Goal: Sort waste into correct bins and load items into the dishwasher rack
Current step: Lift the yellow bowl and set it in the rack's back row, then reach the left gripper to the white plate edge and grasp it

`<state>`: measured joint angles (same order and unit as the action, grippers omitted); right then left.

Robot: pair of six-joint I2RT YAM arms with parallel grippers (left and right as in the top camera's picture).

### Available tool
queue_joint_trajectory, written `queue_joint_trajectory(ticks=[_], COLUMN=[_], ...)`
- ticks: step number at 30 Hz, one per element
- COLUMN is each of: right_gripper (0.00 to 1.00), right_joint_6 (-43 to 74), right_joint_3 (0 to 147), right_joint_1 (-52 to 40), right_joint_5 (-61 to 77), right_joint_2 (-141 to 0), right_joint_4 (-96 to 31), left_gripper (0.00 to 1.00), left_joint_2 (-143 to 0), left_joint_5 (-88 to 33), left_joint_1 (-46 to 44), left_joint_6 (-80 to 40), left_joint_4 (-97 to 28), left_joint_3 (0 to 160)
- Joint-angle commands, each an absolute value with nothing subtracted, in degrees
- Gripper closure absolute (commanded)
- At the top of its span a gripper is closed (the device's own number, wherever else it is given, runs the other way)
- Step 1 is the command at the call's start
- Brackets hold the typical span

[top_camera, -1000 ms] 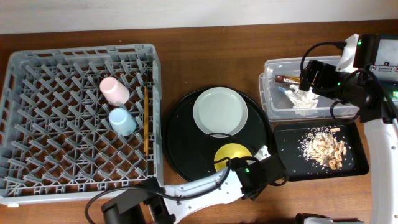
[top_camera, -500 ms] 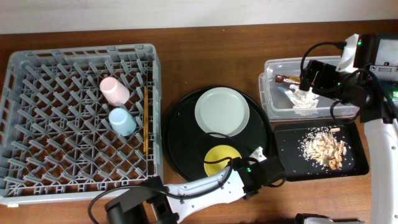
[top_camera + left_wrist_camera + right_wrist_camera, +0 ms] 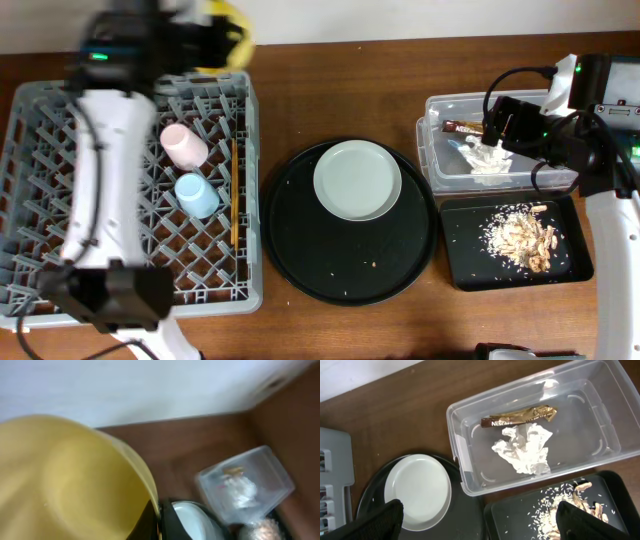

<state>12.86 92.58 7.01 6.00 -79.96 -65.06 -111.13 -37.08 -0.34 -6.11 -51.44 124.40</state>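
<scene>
Gone from the near edge of the round black tray (image 3: 340, 262), the yellow bowl (image 3: 232, 22) now hangs over the far edge of the dishwasher rack (image 3: 40, 180), and the left arm has swung to the far left with it. The left hand (image 3: 205, 35) is clamped on the bowl's rim; in the wrist view the bowl fills the left of the picture.

I judge the step in hand to be loading the bowl. The next move calls for lowering it between pegs into a free cell, clear of the cups.

Counting the dishes: one bowl held, one pink cup (image 3: 184, 146) and one light blue cup (image 3: 197, 195) in the rack, chopsticks (image 3: 234, 195) lying along its right side, and one pale plate (image 3: 357, 180) left on the round tray.

Waste looks sorted: one napkin (image 3: 524, 451) and one foil wrapper (image 3: 519, 416) in the clear tub (image 3: 456, 450), food scraps (image 3: 522, 238) in the shallow black tray (image 3: 465, 262).

The right hand (image 3: 482, 521) hovers over the tub on the table (image 3: 330, 90), fingers wide, holding nothing.
</scene>
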Motion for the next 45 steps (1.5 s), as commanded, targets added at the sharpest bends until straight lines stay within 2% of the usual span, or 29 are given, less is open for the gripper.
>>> queue_joint_trajectory(ticks=[1, 4, 5, 10, 15, 16, 18, 19, 20, 21, 24, 29, 33, 34, 35, 36, 37, 41, 45], right_gripper=[0.01, 0.02, 0.01, 0.01, 0.01, 0.02, 0.01, 0.01, 0.01, 0.01, 0.01, 0.01, 0.01, 0.01, 0.01, 0.01, 0.01, 0.01, 0.01], right_joint_6=[12.25, 12.25, 12.25, 12.25, 12.25, 12.25, 12.25, 12.25, 12.25, 12.25, 12.25, 12.25, 12.25, 12.25, 12.25, 12.25, 12.25, 12.25, 12.25], right_joint_3=[93.54, 93.54, 93.54, 93.54, 93.54, 93.54, 93.54, 93.54, 93.54, 93.54, 93.54, 93.54, 93.54, 93.54, 93.54, 93.54, 93.54, 93.54, 93.54], right_joint_1=[7.16, 7.16, 7.16, 7.16, 7.16, 7.16, 7.16, 7.16, 7.16, 7.16, 7.16, 7.16, 7.16, 7.16, 7.16, 7.16, 7.16, 7.16, 7.16], right_joint_5=[5.32, 5.32, 5.32, 5.32, 5.32, 5.32, 5.32, 5.32, 5.32, 5.32, 5.32, 5.32, 5.32, 5.32, 5.32, 5.32, 5.32, 5.32, 5.32], right_joint_2=[-79.88, -79.88, -79.88, -79.88, -79.88, -79.88, -79.88, -79.88, -79.88, -79.88, -79.88, -79.88, -79.88, -79.88, -79.88, -79.88, -79.88, -79.88, -79.88], right_joint_4=[-64.97, -64.97, -64.97, -64.97, -64.97, -64.97, -64.97, -64.99, -64.97, -64.97, -64.97, -64.97, -64.97, -64.97, -64.97, -64.97, -64.97, -64.97, -64.97], left_gripper=[0.99, 0.99, 0.99, 0.99, 0.99, 0.97, 0.79, 0.77, 0.65, 0.47, 0.35, 0.23, 0.22, 0.4, 0.5, 0.5, 0.57, 0.56, 0.5], left_joint_2=[-120.75, -130.76, -133.64, -143.0, -144.05, -144.05, -144.05, -144.05, -144.03, -143.9, -142.93, -133.53, -122.26, -117.01, -114.34, -111.63, -109.23, -109.43, -109.93], left_joint_5=[-69.12, -87.35, -90.19, -90.19, -88.47, -86.74, -82.85, -81.38, -79.77, -78.83, -76.66, -65.25, -55.66, -49.52, -45.17, -40.03, -34.41, -25.36, -15.73], left_joint_1=[6.57, 9.82, 10.2, 11.18, 15.29, 16.1, 17.06, 17.43, 17.89, 18.41, 20.14, 22.85, 22.28, 20.18, 18.26, 15.03, 9.69, -9.85, -28.05], left_joint_6=[-11.99, -17.93, -21.5, -22.68, -22.68, -22.63, -22.22, -22.22, -22.22, -22.24, -22.26, -22.28, -22.2, -18.41, -15.86, -12.49, -8.14, -2.68, -5.08], left_joint_4=[-45.58, -36.25, -33.95, -34.06, -36.14, -38.44, -42.57, -43.81, -45.15, -45.82, -46.19, -46.19, -47.64, -50.76, -53.8, -57.95, -63.77, -76.42, -70.57], left_joint_3=[124.97, 124.97, 124.99, 124.92, 124.92, 124.9, 124.9, 124.9, 124.92, 124.92, 124.95, 124.99, 124.99, 124.99, 124.99, 124.99, 124.99, 123.13, 113.34])
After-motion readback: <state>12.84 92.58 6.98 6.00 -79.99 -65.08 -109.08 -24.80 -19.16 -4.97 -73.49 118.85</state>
